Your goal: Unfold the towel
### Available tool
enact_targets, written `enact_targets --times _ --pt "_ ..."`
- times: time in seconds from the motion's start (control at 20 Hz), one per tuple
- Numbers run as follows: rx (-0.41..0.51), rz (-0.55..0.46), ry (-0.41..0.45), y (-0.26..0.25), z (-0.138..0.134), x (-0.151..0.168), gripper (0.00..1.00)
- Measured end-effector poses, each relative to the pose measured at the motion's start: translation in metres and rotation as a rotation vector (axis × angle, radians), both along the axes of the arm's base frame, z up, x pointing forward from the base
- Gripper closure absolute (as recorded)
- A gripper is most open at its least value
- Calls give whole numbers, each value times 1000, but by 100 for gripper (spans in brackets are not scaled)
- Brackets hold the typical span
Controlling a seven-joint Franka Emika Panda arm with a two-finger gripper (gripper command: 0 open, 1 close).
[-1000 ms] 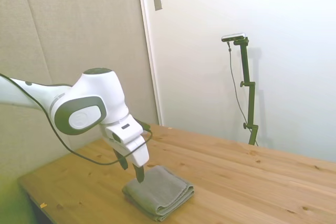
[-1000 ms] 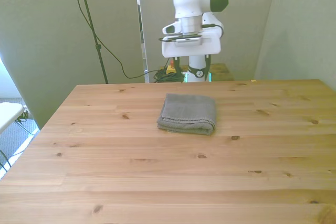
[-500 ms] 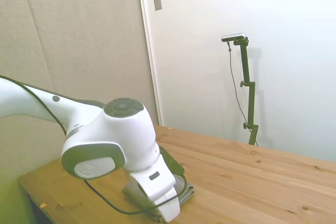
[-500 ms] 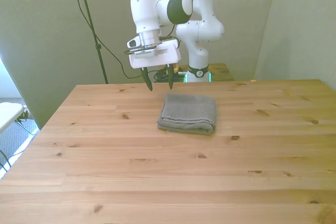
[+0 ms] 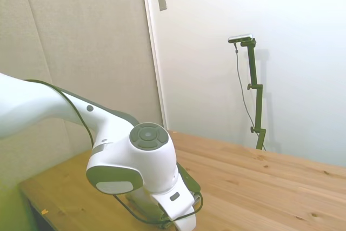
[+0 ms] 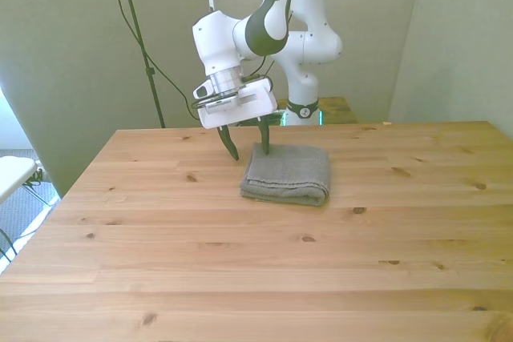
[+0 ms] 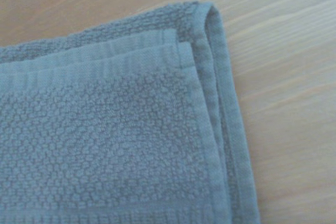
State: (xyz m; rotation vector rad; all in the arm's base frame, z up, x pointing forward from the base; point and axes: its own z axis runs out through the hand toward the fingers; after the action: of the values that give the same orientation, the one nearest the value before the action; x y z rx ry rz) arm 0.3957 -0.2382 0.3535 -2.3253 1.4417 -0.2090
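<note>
The grey-olive towel (image 6: 286, 172) lies folded flat near the far middle of the wooden table (image 6: 240, 278). My gripper (image 6: 248, 148) hangs open just above the towel's far corner on the front view's left. One finger is over the towel's edge and the other is over bare wood beside it. Nothing is between them. In the wrist view the towel (image 7: 105, 129) shows its near corner on the front view's left close up, with several stacked hemmed layers. In the side view the arm (image 5: 135, 166) hides the towel and the fingers.
A black cable (image 6: 210, 100) loops around the wrist. The table's far edge (image 6: 160, 130) runs just behind the towel. Bare wood (image 7: 283, 77) borders the towel's corner.
The arm swung out from behind the table's far edge toward the front view's left, then came down and in over the towel's far corner. The towel has not moved.
</note>
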Motion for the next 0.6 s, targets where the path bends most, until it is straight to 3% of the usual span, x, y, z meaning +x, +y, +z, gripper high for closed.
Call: enact_targets --times 0.15,0.2,0.6 --pt "35 34 4 4 -1 4 0" --pt "48 45 11 5 -1 4 100" --pt "81 62 2 5 8 -9 100"
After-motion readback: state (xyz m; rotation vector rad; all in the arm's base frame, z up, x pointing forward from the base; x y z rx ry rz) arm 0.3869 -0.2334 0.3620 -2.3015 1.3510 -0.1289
